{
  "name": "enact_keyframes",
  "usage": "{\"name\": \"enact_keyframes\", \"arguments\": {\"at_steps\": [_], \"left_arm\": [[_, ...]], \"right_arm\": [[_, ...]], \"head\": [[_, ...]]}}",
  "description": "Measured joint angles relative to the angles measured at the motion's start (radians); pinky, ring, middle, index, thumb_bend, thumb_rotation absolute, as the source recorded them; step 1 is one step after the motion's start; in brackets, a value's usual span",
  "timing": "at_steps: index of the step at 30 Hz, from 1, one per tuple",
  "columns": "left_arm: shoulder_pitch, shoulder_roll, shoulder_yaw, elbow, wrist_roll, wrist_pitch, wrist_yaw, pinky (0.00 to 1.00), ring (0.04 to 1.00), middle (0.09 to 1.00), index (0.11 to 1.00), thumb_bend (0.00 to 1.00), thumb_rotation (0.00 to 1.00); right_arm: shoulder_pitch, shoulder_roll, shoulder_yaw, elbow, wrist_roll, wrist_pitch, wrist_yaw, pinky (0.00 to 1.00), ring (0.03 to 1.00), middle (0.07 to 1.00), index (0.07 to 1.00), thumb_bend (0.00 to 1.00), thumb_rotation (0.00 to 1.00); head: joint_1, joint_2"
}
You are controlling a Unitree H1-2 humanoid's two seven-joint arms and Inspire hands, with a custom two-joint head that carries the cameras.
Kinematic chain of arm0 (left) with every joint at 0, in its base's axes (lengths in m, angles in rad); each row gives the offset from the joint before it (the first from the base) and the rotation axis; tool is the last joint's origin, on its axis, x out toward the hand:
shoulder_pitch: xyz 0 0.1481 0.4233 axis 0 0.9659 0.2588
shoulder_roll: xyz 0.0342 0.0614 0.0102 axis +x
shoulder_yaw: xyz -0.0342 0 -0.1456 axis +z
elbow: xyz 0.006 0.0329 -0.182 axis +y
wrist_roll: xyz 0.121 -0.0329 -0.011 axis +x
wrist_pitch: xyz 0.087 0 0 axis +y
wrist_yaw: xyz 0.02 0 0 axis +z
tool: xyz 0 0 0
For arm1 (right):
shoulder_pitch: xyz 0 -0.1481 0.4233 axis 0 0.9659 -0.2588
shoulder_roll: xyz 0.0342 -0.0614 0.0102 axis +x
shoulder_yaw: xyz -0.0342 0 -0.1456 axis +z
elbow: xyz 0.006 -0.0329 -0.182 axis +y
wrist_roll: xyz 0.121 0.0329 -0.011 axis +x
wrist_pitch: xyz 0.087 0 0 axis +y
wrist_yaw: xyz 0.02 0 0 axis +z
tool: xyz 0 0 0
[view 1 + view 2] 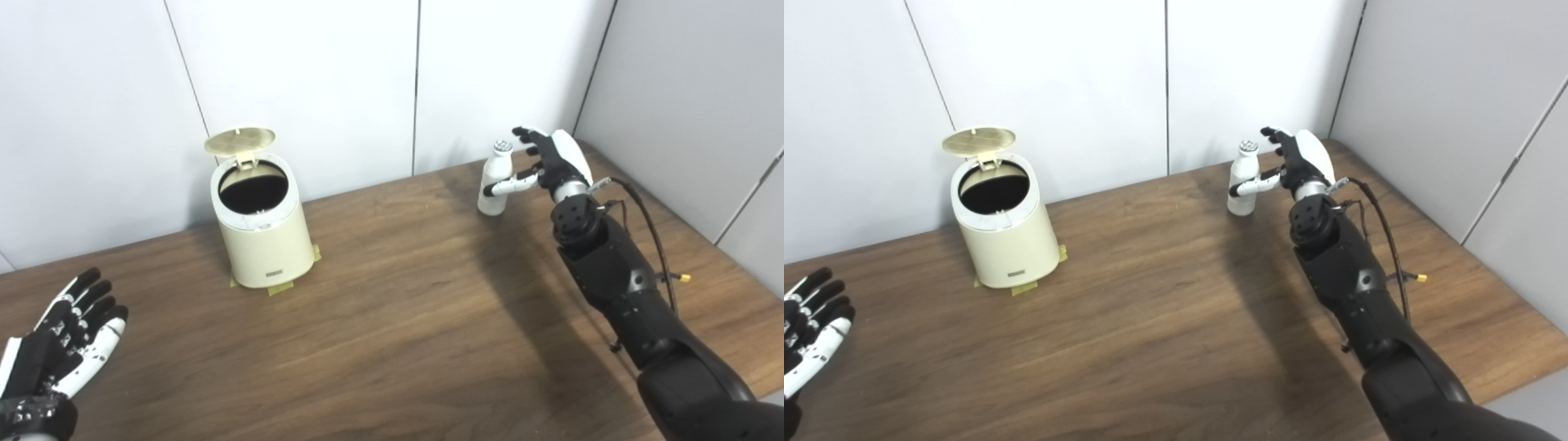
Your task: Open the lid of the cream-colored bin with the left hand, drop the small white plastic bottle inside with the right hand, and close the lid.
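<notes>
With the bin (260, 229) lid (239, 139) raised, the bottle (495, 180) is being reached by the spread right hand (548, 160); closing around it is needed next.

The cream bin (262, 236) stands upright at about ten o'clock on the wooden surface (392, 318), a round tub with strips of tape at its base. Its lid (239, 140) is tipped up at the back, baring the dark inside. The small white bottle (495, 179) stands upright at about one o'clock, well apart, cap on.
</notes>
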Motion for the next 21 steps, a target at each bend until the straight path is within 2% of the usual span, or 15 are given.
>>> {"name": "enact_keyframes", "arguments": {"at_steps": [3,5,8,12,14,18,19,21], "left_arm": [[0.0,-0.001,0.0,-0.01,-0.011,0.0,0.007,0.91,0.889,0.909,0.94,0.3,0.11],[0.0,0.0,-0.002,-0.011,-0.01,0.0,0.01,0.95,0.891,0.901,0.936,0.3,0.14],[0.0,0.001,-0.013,-0.013,-0.001,0.0,0.012,0.95,0.886,0.897,0.932,0.3,0.15],[0.0,0.0,-0.014,-0.015,-0.005,0.0,0.014,0.9,0.891,0.909,0.945,0.28,0.09],[0.0,0.0,-0.015,-0.015,-0.002,0.0,0.015,0.97,0.898,0.908,0.945,0.27,0.07],[0.0,0.001,-0.021,-0.015,0.001,0.0,0.015,1.0,0.916,0.91,0.952,0.27,0.07],[0.0,0.001,-0.023,-0.015,0.001,0.0,0.015,0.95,0.907,0.915,0.956,0.26,0.03],[0.0,0.001,-0.022,-0.016,-0.004,0.0,0.015,0.91,0.901,0.92,0.954,0.27,0.01]], "right_arm": [[-0.001,0.0,0.001,-0.001,0.0,0.004,0.006,0.63,0.759,0.823,0.833,0.96,0.12],[-0.002,0.0,0.005,-0.001,-0.002,0.009,0.008,0.63,0.759,0.814,0.827,0.95,0.11],[-0.002,0.0,0.03,-0.003,-0.02,0.026,0.014,0.6,0.73,0.796,0.815,0.94,0.11],[-0.002,0.0,0.057,0.003,-0.048,0.031,0.019,0.59,0.715,0.788,0.799,0.94,0.1],[-0.002,0.0,0.058,0.01,-0.051,0.031,0.019,0.59,0.706,0.779,0.786,0.94,0.1],[-0.002,0.0,0.059,0.022,-0.05,0.026,0.019,0.59,0.695,0.765,0.772,0.91,0.07],[-0.002,0.001,0.059,0.024,-0.049,0.024,0.02,0.6,0.699,0.766,0.771,0.9,0.07],[-0.002,0.002,0.059,0.026,-0.046,0.023,0.02,0.6,0.696,0.757,0.766,0.89,0.06]], "head": [[0.002,-0.002],[0.002,-0.002],[0.002,-0.002],[0.005,-0.002],[0.006,-0.002],[0.009,-0.002],[0.011,0.0],[0.012,0.002]]}}
